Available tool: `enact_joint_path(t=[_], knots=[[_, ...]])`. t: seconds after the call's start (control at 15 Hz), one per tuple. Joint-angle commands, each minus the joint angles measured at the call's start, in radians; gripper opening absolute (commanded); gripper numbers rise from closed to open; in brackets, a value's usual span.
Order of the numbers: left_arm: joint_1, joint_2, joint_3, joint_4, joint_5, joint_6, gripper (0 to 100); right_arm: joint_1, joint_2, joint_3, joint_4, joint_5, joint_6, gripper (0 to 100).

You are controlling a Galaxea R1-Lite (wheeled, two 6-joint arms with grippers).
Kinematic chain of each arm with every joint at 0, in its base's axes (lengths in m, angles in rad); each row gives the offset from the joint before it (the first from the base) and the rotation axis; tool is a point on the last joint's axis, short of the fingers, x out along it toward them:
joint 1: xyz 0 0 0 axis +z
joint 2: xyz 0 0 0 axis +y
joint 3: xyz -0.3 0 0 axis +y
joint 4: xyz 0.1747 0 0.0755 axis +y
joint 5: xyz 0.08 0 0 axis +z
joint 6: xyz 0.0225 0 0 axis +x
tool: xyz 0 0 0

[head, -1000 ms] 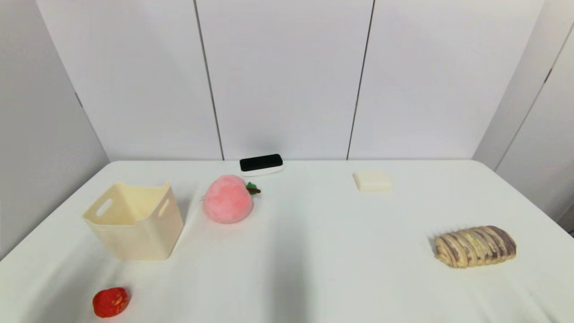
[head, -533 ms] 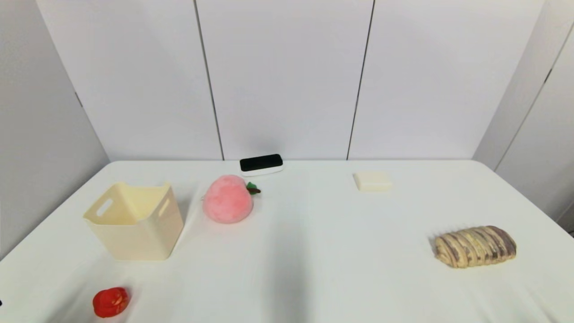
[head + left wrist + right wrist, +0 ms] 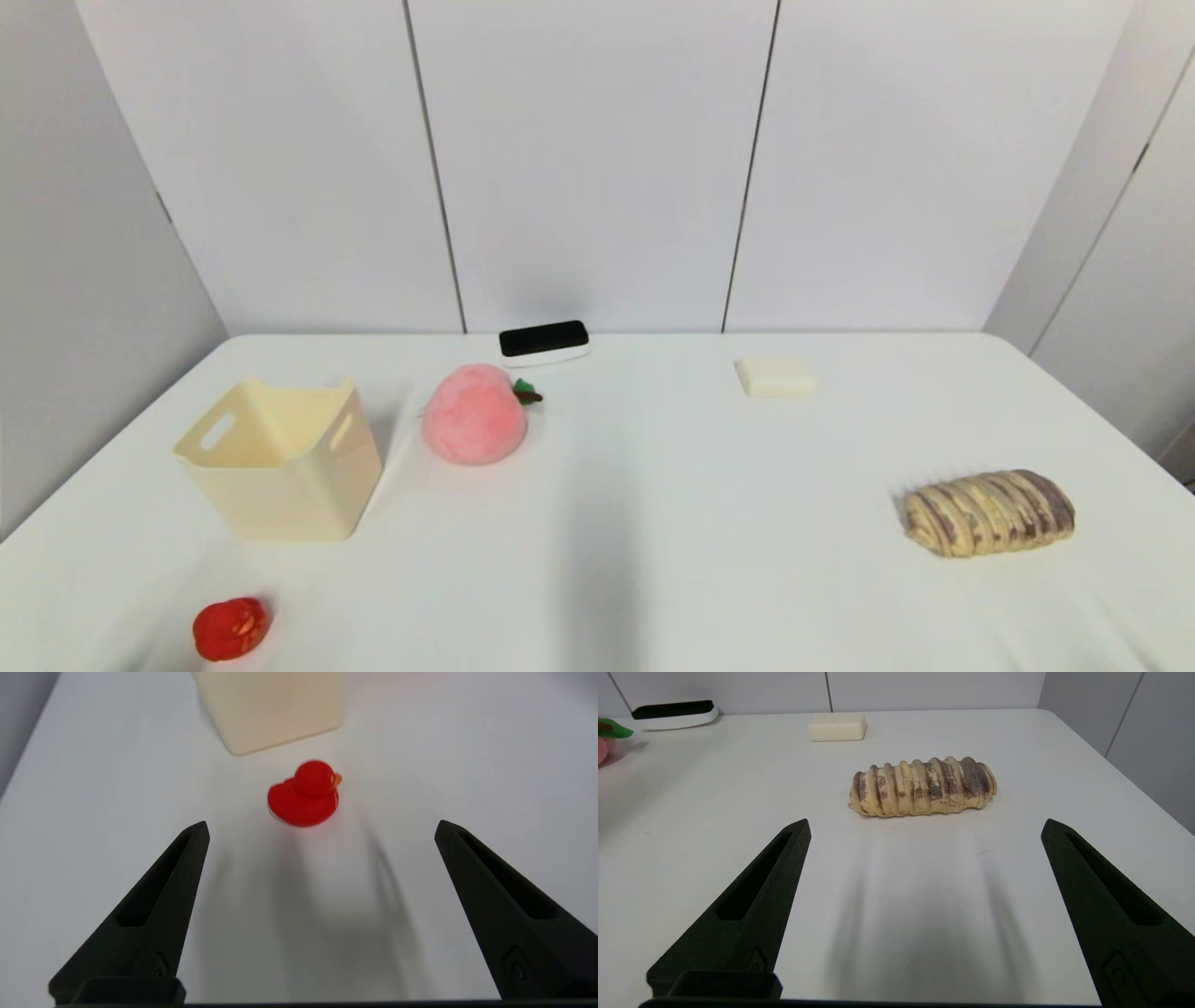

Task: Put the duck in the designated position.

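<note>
- White table (image 3: 653, 560) is stretching out in front of me, with pale wall panels standing behind it; I am using the cream bin (image 3: 280, 462) on the robot's left as my landmark.
- I am seeing the duck (image 3: 231, 628) — small, glossy, red — sitting upright on the bare table nearer the robot than the bin and a little to its left, apart from it.
- My left gripper (image 3: 320, 828) is hovering above the table on the robot's side of the duck, fingers spread wide and gripping nothing; in the left wrist view the duck (image 3: 306, 794) is lying beyond the fingertips, between their lines, with the bin's wall (image 3: 275, 707) behind it.
- I am not seeing either arm in the head view.
- Pink plush peach (image 3: 474, 413) is resting just to the right of the bin, slightly farther back.
- Black-topped device (image 3: 543, 342) is lying farther right of the bin, against the back edge.
- Pale soap-like block (image 3: 775, 377) is sitting well to the right of the bin, near the back.
- Striped bread loaf (image 3: 990, 511) is lying far to the right of the bin — about level with its front.
- My right gripper (image 3: 924, 828) is hovering on the robot's side of the loaf (image 3: 922, 786), fingers wide apart and empty.
</note>
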Motion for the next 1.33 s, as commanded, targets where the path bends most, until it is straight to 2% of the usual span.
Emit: enact_joint_path(t=[0.07,0.2,0.87,1.0,1.07,1.33], knots=[[0.0,0.003,0.029,-0.025,0.004,0.003,100,0.0,0.001,0.009,0.0,0.0,0.0,100],[0.0,0.003,0.072,-0.062,0.03,-0.002,100,0.0,0.001,0.009,0.0,0.0,0.0,100],[-0.009,0.003,0.07,-0.073,0.036,-0.006,100,0.0,0.001,0.009,0.0,0.0,0.0,100],[0.108,0.007,0.07,-0.12,0.031,-0.005,100,0.0,0.001,0.009,0.0,0.0,0.0,100],[0.117,-0.002,0.07,-0.123,0.031,-0.006,100,0.0,0.001,0.009,0.0,0.0,0.0,100],[0.083,-0.214,0.07,-0.053,0.036,-0.023,100,0.0,0.001,0.009,0.0,0.0,0.0,100]])
